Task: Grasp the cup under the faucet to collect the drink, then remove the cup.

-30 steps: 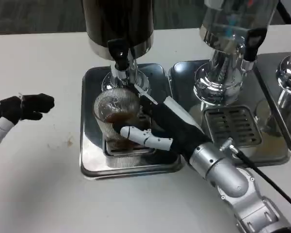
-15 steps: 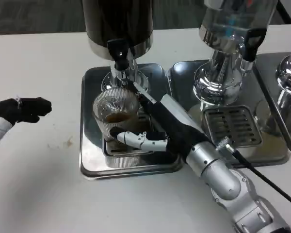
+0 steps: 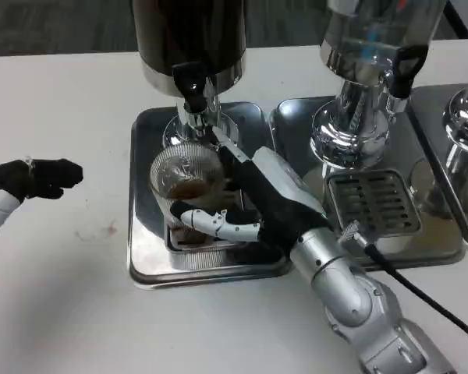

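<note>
Head view, one moment.

Count: one ribbed glass cup (image 3: 186, 181); three drink dispensers on the white bench (image 3: 62, 312): a dark one (image 3: 189, 39) at left, a clear one (image 3: 374, 47) in the middle, and a third (image 3: 464, 125) cut by the right edge. Three steel drip trays, one under each: left tray (image 3: 144, 257), middle tray (image 3: 374, 204), and a part-visible right tray (image 3: 452, 101). Two hands.

Cup: stands upright on the left tray, directly below the black-handled faucet (image 3: 191, 89) of the dark dispenser. Brown drink covers its bottom; level is low.

Right hand (image 3: 257, 199): reaches in from the lower right, over the left tray. Its fingers (image 3: 214, 222) are closing round the cup, one white-and-black finger across the near side and others along the far right side against the glass. Not yet clamped on the cup; the cup base sits on the tray grate. A black cable (image 3: 421, 292) runs from the wrist off to the right edge.

Left hand (image 3: 39, 178): at the left edge, well apart from the tray, above the bench. Its dark fingers are curled in together with nothing seen in them. It does not touch the bench.

Faint brownish specks (image 3: 101, 230) on the bench between the left hand and the left tray.
</note>
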You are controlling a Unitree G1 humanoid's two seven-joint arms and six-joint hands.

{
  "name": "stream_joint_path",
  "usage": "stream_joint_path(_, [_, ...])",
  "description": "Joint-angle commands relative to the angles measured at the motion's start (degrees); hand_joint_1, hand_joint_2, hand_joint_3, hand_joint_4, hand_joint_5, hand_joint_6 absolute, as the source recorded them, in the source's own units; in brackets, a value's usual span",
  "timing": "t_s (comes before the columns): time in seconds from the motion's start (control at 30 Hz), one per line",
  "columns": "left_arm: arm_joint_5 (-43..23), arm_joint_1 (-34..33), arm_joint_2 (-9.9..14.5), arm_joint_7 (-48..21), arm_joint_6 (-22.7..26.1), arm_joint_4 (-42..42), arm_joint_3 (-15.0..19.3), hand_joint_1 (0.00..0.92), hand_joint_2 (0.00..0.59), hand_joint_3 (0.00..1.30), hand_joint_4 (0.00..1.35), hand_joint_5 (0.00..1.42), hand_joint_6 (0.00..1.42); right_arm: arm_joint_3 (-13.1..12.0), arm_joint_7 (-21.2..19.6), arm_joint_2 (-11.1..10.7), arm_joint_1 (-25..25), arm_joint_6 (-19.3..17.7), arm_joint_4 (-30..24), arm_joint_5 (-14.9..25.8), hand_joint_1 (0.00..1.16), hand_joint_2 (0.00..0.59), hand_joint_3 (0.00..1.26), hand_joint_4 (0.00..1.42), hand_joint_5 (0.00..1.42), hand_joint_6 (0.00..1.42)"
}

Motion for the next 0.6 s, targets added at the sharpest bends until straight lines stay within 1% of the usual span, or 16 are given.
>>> stream_joint_path(0.03, [0.4, 0.9, 1.2, 0.2, 0.0, -0.4, -0.1, 0.0, 0.131, 0.48, 0.38, 0.32, 0.35, 1.4, 0.2, 0.6, 0.6, 1.3, -0.6, -0.9, 0.56, 0.213, 0.0, 0.14, 0.36, 0.36])
stream_joint_path(0.17, [0.8, 0.2, 0.5, -0.4, 0.0, -0.6, -1.2, 0.0, 0.132, 0.48, 0.38, 0.32, 0.35, 1.9, 0.0, 0.7, 0.4, 2.2, -0.7, -1.6, 0.56, 0.213, 0.0, 0.2, 0.39, 0.4])
stream_joint_path(0.5, [1.5, -3.1, -1.1, -0.1, 0.3, -0.4, -4.0, 0.0, 0.133, 0.48, 0.38, 0.32, 0.35, 3.2, -1.3, 0.0, 1.3, 4.5, -2.7, -4.7, 0.56, 0.213, 0.0, 0.21, 0.42, 0.42])
stream_joint_path(0.6, [1.6, -3.7, -1.5, 0.0, 0.2, -0.3, -4.6, 0.0, 0.133, 0.48, 0.38, 0.32, 0.35, 3.4, -1.9, 0.1, 1.8, 5.0, -3.3, -5.2, 0.55, 0.221, 0.0, 0.24, 0.44, 0.44])
